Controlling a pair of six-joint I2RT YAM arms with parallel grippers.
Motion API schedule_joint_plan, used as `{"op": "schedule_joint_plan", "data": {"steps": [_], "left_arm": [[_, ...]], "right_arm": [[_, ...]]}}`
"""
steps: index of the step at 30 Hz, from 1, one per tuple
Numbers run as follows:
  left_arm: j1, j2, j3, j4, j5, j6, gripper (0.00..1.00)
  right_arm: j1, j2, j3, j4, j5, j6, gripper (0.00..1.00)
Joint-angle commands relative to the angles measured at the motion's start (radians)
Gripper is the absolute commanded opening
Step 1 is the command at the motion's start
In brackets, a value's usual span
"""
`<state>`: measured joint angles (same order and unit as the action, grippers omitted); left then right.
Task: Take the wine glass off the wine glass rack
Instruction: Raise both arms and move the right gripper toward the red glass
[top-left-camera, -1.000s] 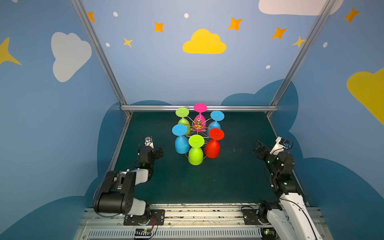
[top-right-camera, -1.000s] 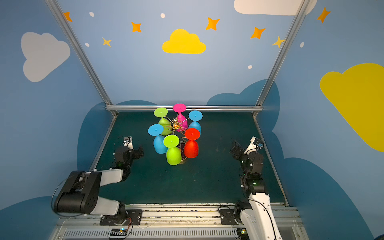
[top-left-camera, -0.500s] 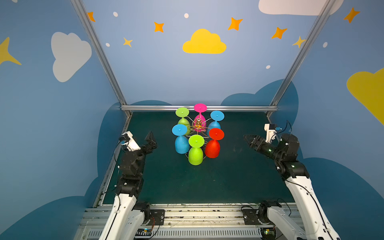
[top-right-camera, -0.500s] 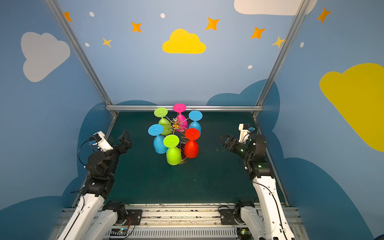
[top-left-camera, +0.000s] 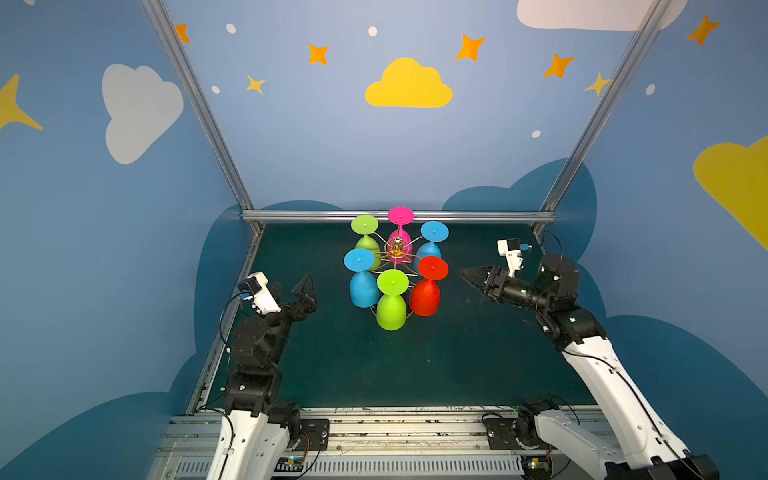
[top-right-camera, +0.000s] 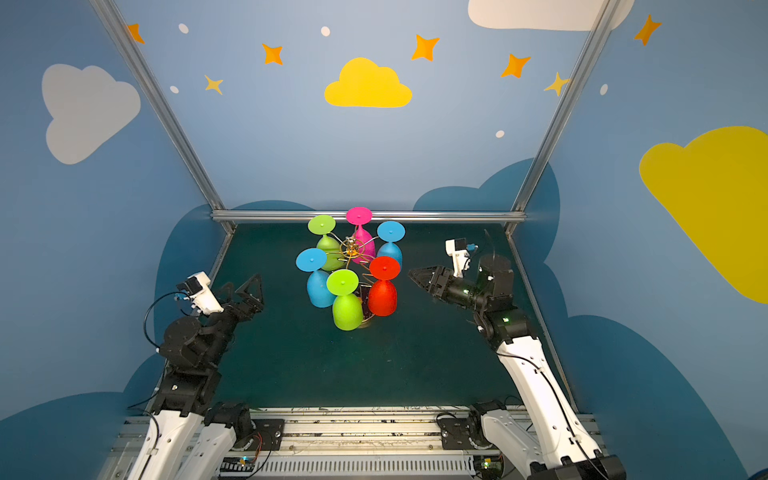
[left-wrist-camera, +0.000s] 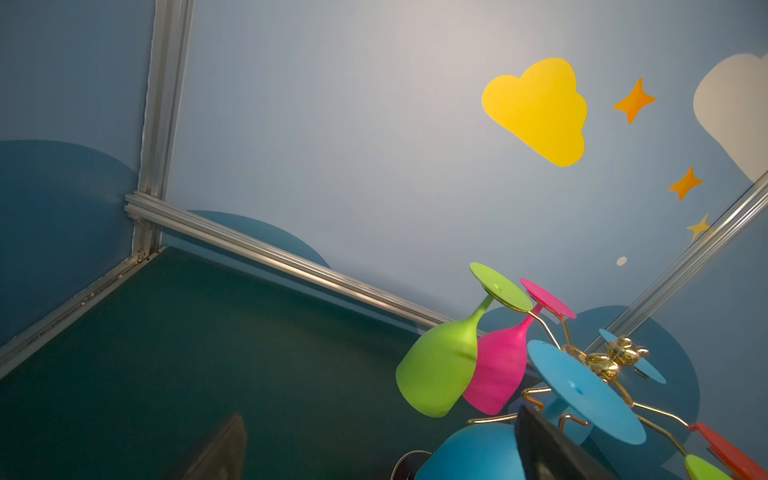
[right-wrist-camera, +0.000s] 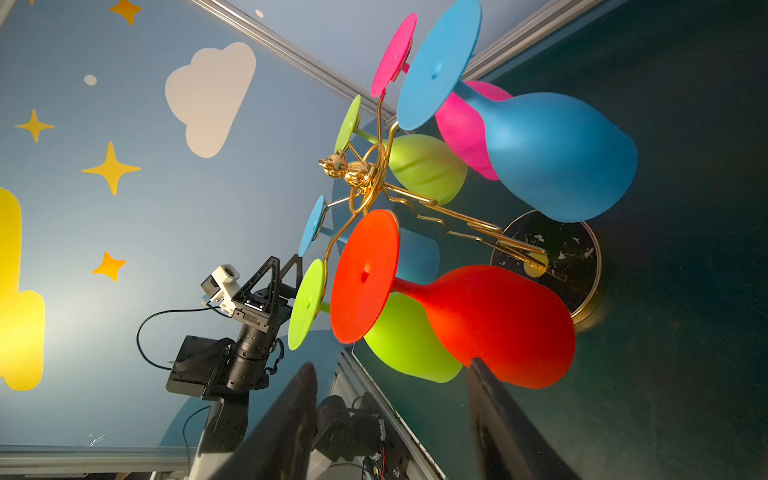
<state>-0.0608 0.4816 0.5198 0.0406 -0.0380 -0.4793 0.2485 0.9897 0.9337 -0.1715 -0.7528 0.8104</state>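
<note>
At the middle of a green mat (top-left-camera: 457, 365), six glasses hang bowl-down, all on a gold wire rack (top-left-camera: 397, 248) with a dark marbled base (right-wrist-camera: 557, 257). The red glass (top-left-camera: 424, 296), near green glass (top-left-camera: 391, 311) and near blue glass (top-left-camera: 362, 289) face the arms. The far green glass (top-left-camera: 364, 224), pink glass (top-left-camera: 400, 216) and far blue glass (top-left-camera: 434, 231) hang behind them. On the right, the right gripper (top-left-camera: 467, 274) points at the red glass from near by without touching it, its fingers (right-wrist-camera: 286, 419) partly spread and holding nothing. On the left, the left gripper (top-left-camera: 292, 284) hovers well apart from the rack, jaws spread wide and empty.
</note>
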Motion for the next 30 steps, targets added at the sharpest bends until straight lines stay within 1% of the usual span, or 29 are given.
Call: {"op": "schedule_joint_plan", "data": {"steps": [1, 7, 14, 21, 26, 30], "left_arm": [[0.005, -0.001, 0.020, -0.018, 0.019, -0.004, 1.00], [0.005, -0.008, 0.023, -0.025, 0.027, -0.002, 1.00], [0.005, -0.003, 0.020, -0.033, 0.021, -0.007, 1.00], [0.006, -0.009, 0.023, -0.041, 0.012, -0.011, 1.00], [0.006, -0.020, 0.023, -0.051, 0.008, -0.013, 1.00], [0.007, -0.029, 0.023, -0.058, 0.000, -0.014, 1.00]], "right_arm": [[0.030, 0.031, 0.040, 0.064, -0.005, 0.036, 0.56], [0.070, 0.099, 0.048, 0.138, -0.025, 0.089, 0.53], [0.112, 0.141, 0.076, 0.163, 0.009, 0.096, 0.49], [0.125, 0.192, 0.080, 0.216, 0.012, 0.143, 0.37], [0.130, 0.208, 0.083, 0.223, 0.008, 0.158, 0.25], [0.129, 0.203, 0.080, 0.225, 0.012, 0.168, 0.21]]}}
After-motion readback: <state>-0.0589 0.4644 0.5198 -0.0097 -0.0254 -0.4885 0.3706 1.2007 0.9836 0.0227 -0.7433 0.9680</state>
